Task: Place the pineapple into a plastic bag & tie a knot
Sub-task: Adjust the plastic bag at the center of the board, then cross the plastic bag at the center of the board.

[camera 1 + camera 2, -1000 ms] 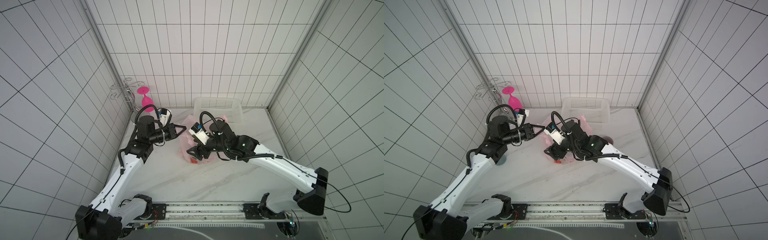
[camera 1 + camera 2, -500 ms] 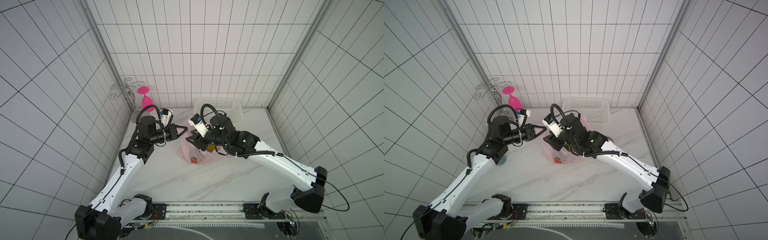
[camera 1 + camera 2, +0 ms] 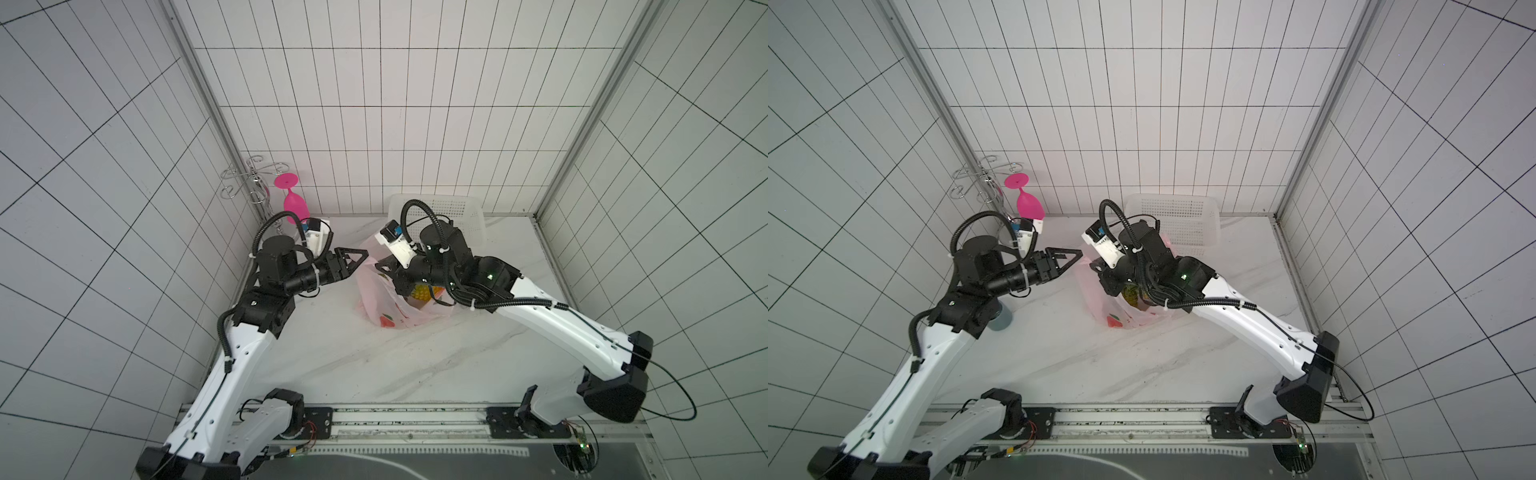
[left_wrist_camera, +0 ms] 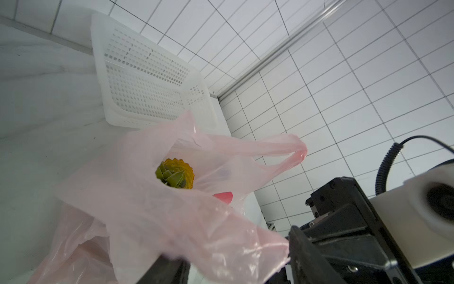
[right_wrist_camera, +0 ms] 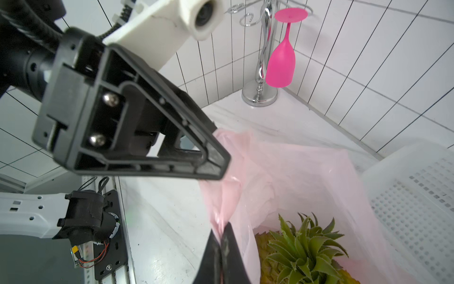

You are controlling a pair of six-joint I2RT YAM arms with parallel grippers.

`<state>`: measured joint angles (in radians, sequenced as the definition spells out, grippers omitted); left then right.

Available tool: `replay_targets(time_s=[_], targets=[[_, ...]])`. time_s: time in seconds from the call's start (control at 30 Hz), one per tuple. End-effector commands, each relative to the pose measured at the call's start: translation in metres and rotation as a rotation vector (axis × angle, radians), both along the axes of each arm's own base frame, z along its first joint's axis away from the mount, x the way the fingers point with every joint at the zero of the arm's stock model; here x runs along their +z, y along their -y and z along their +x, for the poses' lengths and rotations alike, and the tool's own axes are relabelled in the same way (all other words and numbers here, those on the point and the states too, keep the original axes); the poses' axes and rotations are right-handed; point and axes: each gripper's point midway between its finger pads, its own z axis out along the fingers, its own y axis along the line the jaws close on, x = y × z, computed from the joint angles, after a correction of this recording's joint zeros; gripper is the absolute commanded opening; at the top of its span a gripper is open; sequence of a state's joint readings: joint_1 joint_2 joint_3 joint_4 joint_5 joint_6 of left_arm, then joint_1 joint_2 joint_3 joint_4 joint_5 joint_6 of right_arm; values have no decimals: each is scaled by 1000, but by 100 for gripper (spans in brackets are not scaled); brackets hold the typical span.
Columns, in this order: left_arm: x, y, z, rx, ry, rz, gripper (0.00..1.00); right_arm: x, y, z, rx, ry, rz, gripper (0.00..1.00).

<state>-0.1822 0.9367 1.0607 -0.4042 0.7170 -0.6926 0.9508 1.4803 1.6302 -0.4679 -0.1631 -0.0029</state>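
R gripper (image 5: 222, 237) clamped on plastic bag (image 5: 294, 172), L gripper (image 3: 360, 262) agape alongside; basket (image 3: 457, 212) behind.

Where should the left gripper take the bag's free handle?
Likely the looped end of the free handle: it narrows to a thin band and sticks out clear of the bag and pineapple. Bring the open left gripper over the mouth from its own side, jaws across the band; the right gripper pins the other handle.
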Motion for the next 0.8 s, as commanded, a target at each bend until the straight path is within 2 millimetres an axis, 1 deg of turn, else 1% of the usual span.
replay_targets(time_s=[0.0, 0.07, 0.17, 0.23, 0.3, 0.37, 0.43, 0.5, 0.53, 0.63, 0.77], targets=[[29, -24, -16, 91, 129, 89, 65, 82, 7, -10, 24, 122, 110, 0], [36, -29, -21, 116, 184, 122, 65, 97, 7, -14, 43, 132, 138, 0], [54, -30, -27, 122, 322, 138, 66, 121, 5, -19, 70, 149, 186, 0], [65, -30, -34, 116, 441, 150, 70, 131, 3, -20, 82, 160, 206, 0], [72, -28, -41, 105, 562, 166, 71, 133, -1, -17, 84, 158, 206, 0], [75, -28, -48, 121, 674, 189, 74, 128, -8, -14, 90, 145, 192, 0], [77, -30, -55, 156, 784, 216, 81, 122, -15, -12, 103, 124, 181, 0], [75, -30, -58, 182, 854, 229, 89, 118, -20, -11, 114, 108, 180, 0], [75, -29, -59, 185, 878, 229, 92, 116, -22, -10, 119, 102, 179, 0], [74, -17, -57, 135, 895, 228, 93, 114, -24, -7, 123, 89, 181, 0], [60, 2, -45, 92, 878, 262, 94, 115, -25, -2, 143, 69, 198, 0]])
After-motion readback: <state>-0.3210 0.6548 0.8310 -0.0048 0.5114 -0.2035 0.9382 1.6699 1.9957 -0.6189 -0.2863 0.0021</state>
